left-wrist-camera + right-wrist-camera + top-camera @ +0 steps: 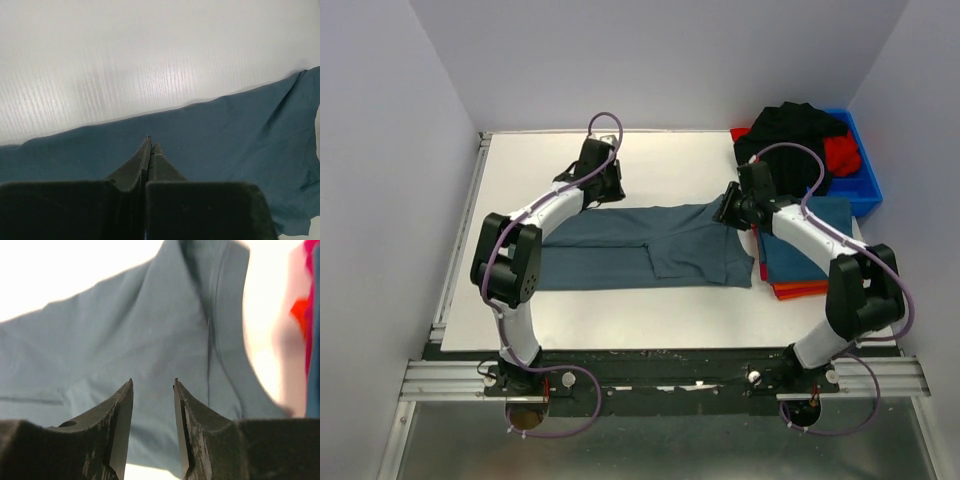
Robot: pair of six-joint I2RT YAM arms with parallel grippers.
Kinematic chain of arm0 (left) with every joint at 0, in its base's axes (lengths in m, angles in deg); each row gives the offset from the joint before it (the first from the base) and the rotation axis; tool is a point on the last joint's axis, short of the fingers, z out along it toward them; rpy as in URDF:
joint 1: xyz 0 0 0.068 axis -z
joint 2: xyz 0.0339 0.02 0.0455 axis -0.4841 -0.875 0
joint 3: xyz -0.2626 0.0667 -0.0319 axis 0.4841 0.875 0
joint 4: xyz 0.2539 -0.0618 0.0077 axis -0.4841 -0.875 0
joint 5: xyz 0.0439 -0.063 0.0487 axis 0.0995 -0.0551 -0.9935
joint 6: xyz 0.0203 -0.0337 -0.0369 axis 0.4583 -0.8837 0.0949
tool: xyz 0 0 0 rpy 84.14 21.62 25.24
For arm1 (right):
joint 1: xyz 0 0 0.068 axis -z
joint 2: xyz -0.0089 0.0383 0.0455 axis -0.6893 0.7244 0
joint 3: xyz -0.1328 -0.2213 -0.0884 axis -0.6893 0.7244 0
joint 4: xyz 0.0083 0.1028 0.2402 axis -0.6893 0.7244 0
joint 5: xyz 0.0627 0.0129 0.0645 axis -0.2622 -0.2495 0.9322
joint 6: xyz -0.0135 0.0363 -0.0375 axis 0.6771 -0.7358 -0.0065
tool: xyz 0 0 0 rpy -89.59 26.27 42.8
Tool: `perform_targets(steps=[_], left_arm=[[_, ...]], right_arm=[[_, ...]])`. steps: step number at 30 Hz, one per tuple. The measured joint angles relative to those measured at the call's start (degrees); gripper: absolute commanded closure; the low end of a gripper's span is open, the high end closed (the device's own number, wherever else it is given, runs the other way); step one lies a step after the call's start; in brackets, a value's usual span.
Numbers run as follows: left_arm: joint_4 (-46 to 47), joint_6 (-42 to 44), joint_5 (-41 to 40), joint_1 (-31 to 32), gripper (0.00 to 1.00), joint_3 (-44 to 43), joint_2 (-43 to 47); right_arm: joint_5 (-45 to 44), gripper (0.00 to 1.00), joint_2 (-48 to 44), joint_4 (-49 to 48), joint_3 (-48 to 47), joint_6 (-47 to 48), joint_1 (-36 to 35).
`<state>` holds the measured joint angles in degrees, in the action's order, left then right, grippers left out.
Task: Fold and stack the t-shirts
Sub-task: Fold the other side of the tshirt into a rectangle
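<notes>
Across the middle of the white table (670, 160) lies the half-folded teal-blue shirt (650, 250), just left of a folded pile (810, 265), the left claw (150, 142) pinched together at its far edge, the right claw (153, 385) parted over its right end.

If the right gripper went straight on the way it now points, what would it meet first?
Most likely the teal-blue t-shirt; the right gripper aims at its cloth, though depth is unclear.

Nothing readable is showing in any of the three views: no text, label, brand, number or sign.
</notes>
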<state>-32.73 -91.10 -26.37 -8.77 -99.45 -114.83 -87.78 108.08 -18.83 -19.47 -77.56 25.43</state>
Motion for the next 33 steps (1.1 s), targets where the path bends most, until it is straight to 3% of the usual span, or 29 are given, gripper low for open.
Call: perform_targets(steps=[5, 10, 23, 33], left_arm=[[2.0, -1.4, -0.9, 1.7, 1.0, 1.7, 0.0], [3.5, -2.6, -1.6, 2.1, 1.0, 5.4, -0.2], [0.8, -3.0, -4.3, 2.0, 1.0, 2.8, -5.7], [-1.3, -2.2, -6.7, 2.0, 1.0, 2.2, -6.3]], right_arm=[[-5.6, 0.57, 10.1, 1.8, -12.5, 2.0, 2.1], [-6.5, 0.59, 17.1, 4.0, -19.2, 3.9, 4.1], [-1.4, 0.64, 20.7, 6.3, -18.1, 4.9, 5.1], [-1.2, 0.58, 21.0, 6.3, -16.7, 5.2, 5.3]])
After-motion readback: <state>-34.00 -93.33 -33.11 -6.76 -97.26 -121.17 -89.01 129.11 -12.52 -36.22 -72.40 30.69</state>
